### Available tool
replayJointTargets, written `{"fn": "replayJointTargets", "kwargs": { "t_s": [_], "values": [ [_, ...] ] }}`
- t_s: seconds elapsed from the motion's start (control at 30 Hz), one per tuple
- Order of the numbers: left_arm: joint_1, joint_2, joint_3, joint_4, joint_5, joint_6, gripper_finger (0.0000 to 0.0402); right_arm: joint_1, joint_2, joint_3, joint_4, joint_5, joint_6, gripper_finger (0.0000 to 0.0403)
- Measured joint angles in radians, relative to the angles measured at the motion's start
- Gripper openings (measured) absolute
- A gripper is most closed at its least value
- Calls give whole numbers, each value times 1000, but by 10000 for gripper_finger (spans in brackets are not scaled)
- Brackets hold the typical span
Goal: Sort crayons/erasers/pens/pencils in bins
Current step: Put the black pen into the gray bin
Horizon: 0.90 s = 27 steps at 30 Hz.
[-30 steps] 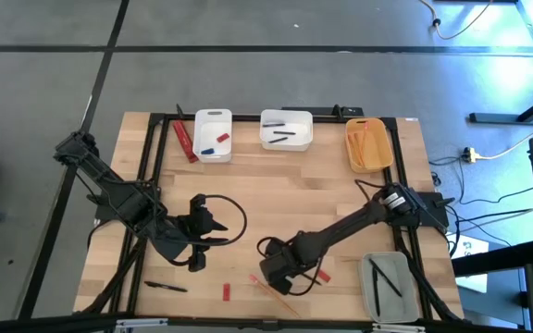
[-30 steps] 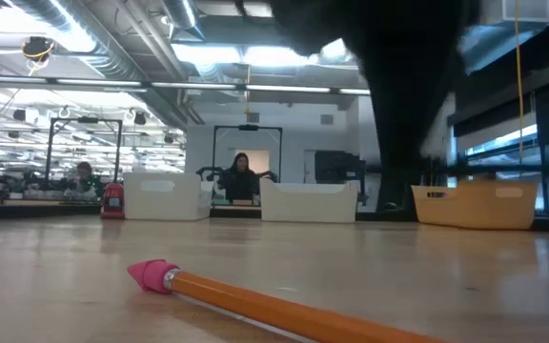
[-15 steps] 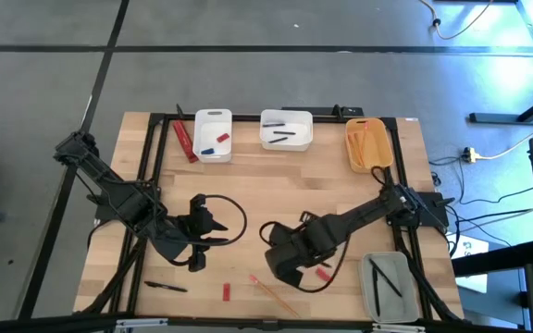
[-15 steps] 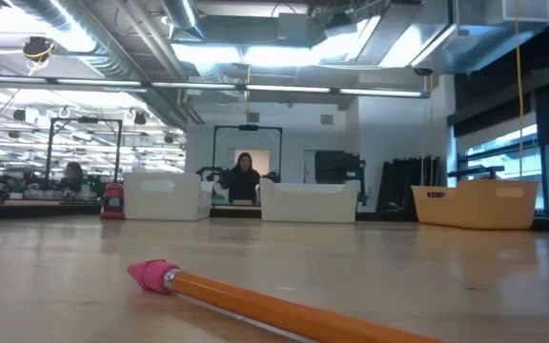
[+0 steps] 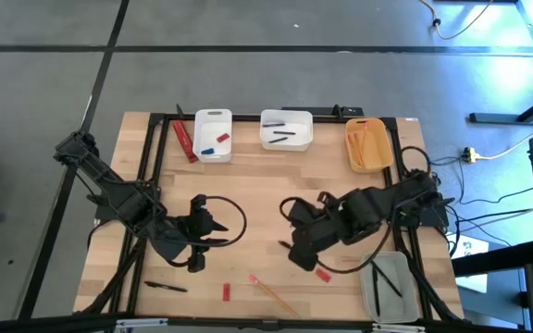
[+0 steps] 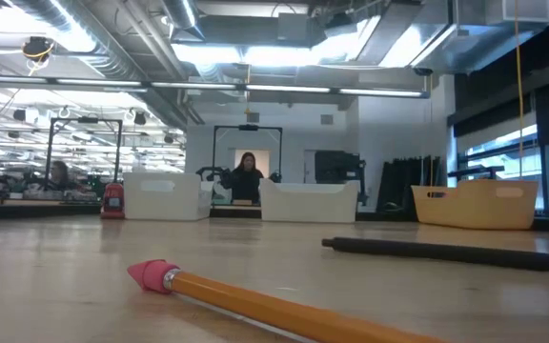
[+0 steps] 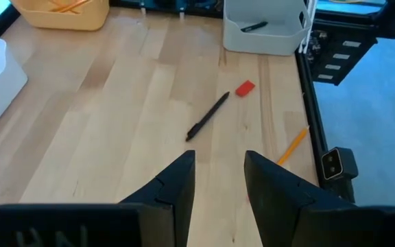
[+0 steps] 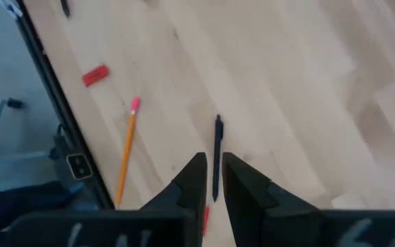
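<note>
A black pen [image 6: 446,250] lies flat on the table under my raised right gripper [image 5: 298,257]. In the right wrist view the pen [image 8: 216,154] shows through the narrow gap between the fingers [image 8: 213,168], far below them. An orange pencil [image 5: 271,294] with a pink end [image 6: 151,274] lies near the front edge. The red eraser [image 7: 245,88] rests beside the pen [image 7: 208,116]. My left gripper [image 5: 213,231] hovers open left of centre, nothing between its fingers [image 7: 219,161].
Along the far edge stand a narrow white bin [image 5: 213,117], a wider white bin [image 5: 287,116] and a yellow bin [image 5: 368,123]. A grey bin [image 5: 370,294] is front right. A second pen [image 5: 167,287] and a red piece [image 5: 226,292] lie front left.
My right gripper has risen well above the table and drawn toward the right edge, tipping more steeply down. The low view, blocked by the arm a second ago and showing no pen half a second ago, now shows the black pen lying on the table.
</note>
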<state>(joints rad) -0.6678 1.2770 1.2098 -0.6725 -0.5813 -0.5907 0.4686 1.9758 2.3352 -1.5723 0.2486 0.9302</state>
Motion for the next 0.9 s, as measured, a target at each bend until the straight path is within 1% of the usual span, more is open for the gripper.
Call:
{"fn": "replayJointTargets", "kwargs": {
  "t_s": [0.27, 0.57, 0.77, 0.9],
  "values": [
    [0, 0, 0, 1, -4, 2, 119, -1, -23, 0, 1, 30, -31, 50],
    [0, 0, 0, 0, -5, 1, 119, -19, -19, -1, 1, 29, -52, 51],
    [0, 0, 0, 1, -6, -1, 119, -47, -19, -1, 2, -35, -108, 51],
    [0, 0, 0, 0, -6, -1, 119, -67, -13, -1, 3, -41, -104, 51]
  ]
}}
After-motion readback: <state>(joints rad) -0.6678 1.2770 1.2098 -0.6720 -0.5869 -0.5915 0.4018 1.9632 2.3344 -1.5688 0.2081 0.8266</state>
